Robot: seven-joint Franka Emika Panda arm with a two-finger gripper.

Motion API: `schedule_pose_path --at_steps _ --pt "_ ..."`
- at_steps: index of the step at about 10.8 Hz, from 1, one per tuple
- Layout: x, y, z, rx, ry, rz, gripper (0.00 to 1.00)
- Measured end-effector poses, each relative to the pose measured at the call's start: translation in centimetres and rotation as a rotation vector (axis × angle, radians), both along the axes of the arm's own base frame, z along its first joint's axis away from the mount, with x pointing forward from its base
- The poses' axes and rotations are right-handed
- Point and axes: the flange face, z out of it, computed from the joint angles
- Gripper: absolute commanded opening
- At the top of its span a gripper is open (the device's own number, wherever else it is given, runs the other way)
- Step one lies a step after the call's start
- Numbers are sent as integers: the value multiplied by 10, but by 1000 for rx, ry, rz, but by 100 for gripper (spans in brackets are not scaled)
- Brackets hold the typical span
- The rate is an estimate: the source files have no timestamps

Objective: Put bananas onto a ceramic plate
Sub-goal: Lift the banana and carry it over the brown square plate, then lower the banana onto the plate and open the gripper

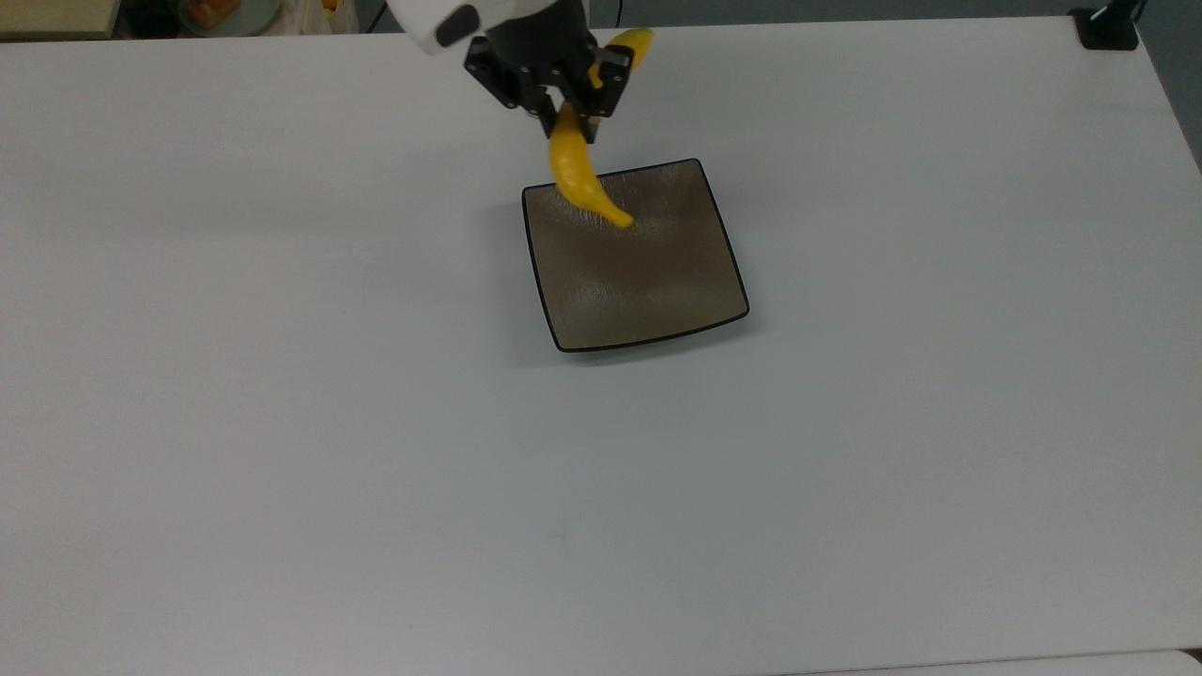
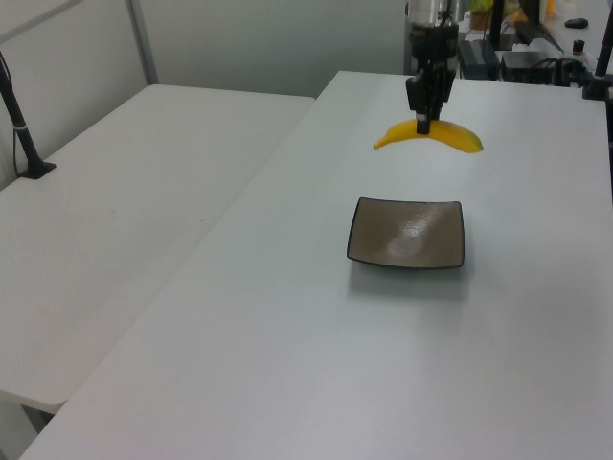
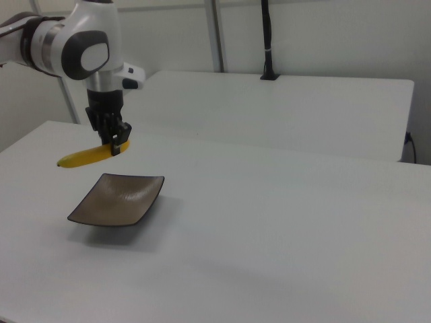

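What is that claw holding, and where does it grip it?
The gripper holds the banana near its middle, in the air above the plate.

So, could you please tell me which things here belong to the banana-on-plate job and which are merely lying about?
Part of the job:
- banana, held in the tool
- ceramic plate

Lying about:
- black post on the side table
- dark equipment past the main table's far end
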Motion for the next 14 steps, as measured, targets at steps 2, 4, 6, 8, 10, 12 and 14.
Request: schedule_pose_path --at_steps 2,4,6,8,10,12,14 --pt "-4 8 -22 27 4 10 13" --pt "-4 8 -54 61 -12 -25 13" --pt "-4 4 -78 75 -37 -60 13" --pt "-6 0 -102 73 -83 -91 14" --pt "-7 -2 -120 82 -124 -124 14" --pt "-10 -2 -136 89 -158 -149 14" --pt "-11 4 -151 95 -199 -167 19"
